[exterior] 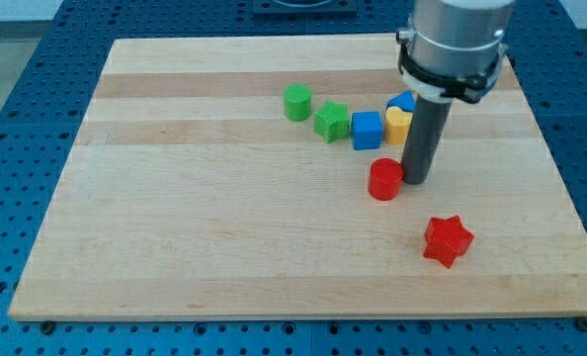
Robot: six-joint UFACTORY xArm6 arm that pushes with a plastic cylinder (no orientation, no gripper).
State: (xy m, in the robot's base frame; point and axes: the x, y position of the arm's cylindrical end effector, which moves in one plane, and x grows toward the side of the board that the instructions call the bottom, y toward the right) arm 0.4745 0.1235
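board: pale wooden board (205, 227) sitting on a blue hole-dotted table (17, 79) | row up top, left to right: green cylinder (296, 102), green star (331, 122), blue cube (367, 130), yellow block (398, 125), with another blue block (402, 101) tucked right behind it | lower down: red cylinder (383, 180), red star (446, 240) off on its own toward the view's bottom right

Heads up, the rod (419, 138) covers part of your yellow block (398, 125) and just the edge of the blue one behind it (402, 101); the arm's cut off up top.
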